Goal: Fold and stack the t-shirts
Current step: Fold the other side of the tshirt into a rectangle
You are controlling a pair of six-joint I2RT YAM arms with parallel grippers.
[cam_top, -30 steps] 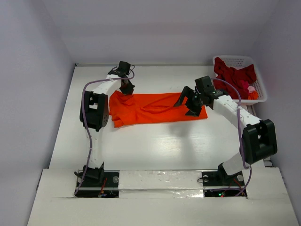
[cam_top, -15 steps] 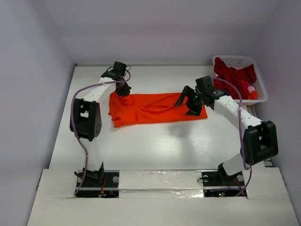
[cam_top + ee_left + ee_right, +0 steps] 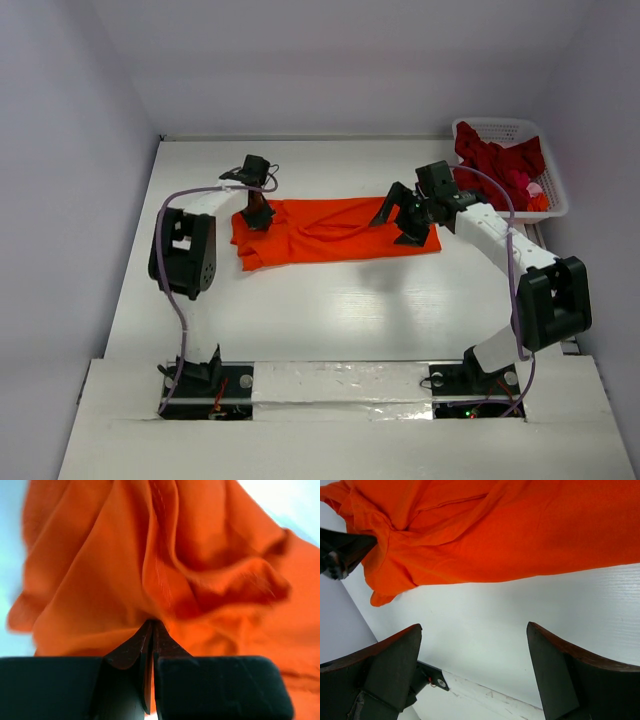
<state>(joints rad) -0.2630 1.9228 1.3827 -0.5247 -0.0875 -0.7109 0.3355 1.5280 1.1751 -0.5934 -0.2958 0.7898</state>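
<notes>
The bright orange t-shirt [image 3: 340, 230] lies spread out, wrinkled, on the middle of the white table. My left gripper [image 3: 258, 216] is shut on a pinch of fabric at its left end. In the left wrist view the orange cloth [image 3: 100, 570] gathers into folds at the shut tips of the left gripper [image 3: 151, 625]. My right gripper [image 3: 398, 225] hovers over the shirt's right end, open and holding nothing. In the right wrist view the right gripper [image 3: 474, 630] frames bare table, with the shirt [image 3: 520, 525] beyond it. Dark red t-shirts [image 3: 497, 158] are heaped in the basket.
A white lattice basket [image 3: 478, 124] stands at the table's far right corner, close to the right arm's elbow. Walls close in the left, back and right sides. Bare white tabletop [image 3: 330, 310] lies between the shirt and the arm bases.
My left gripper has moved from the shirt's far left corner towards the near side, drawing that edge of the orange cloth with it. The right arm has held still.
</notes>
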